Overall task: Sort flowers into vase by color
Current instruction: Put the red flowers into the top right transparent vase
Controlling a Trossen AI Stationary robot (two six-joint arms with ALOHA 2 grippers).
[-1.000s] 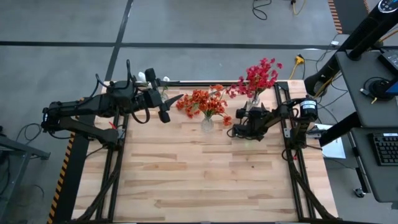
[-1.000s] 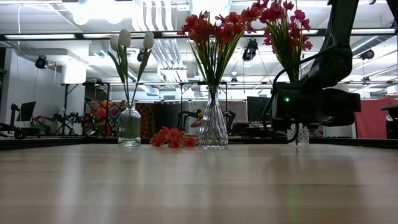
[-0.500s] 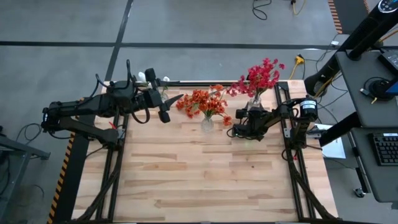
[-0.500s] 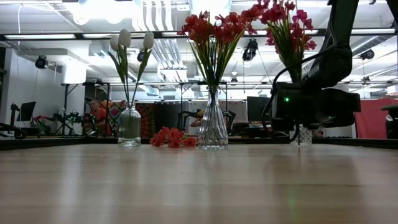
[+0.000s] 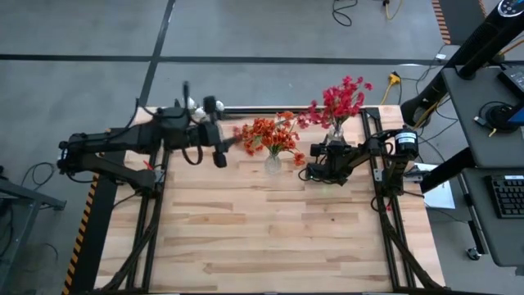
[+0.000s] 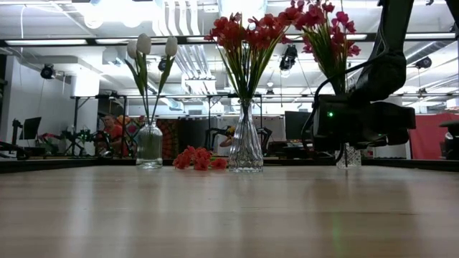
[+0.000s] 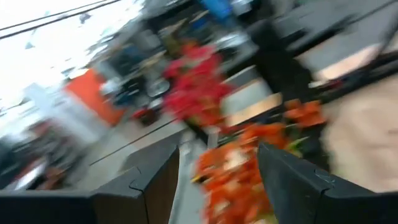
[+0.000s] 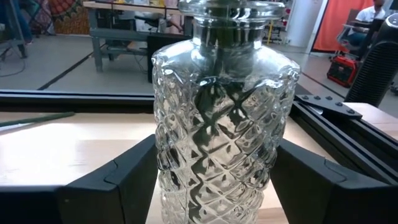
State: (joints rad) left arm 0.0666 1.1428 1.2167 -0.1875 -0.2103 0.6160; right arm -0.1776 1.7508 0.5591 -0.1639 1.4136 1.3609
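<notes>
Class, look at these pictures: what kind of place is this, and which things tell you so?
Probably a robotics lab or workshop: a bare wooden table on a black frame, ceiling ducts and strip lights, cables across a grey concrete floor.

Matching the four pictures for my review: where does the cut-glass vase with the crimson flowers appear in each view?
High view: cut-glass vase near the table's far edge, right of centre.
Low view: at right, mostly behind the right arm.
Left wrist view: not discernible.
Right wrist view: fills the centre, between the fingers.
Shared landmark: the orange flowers' vase.

Wooden table [image 5: 270,238], keyboard [image 5: 509,195]
</notes>
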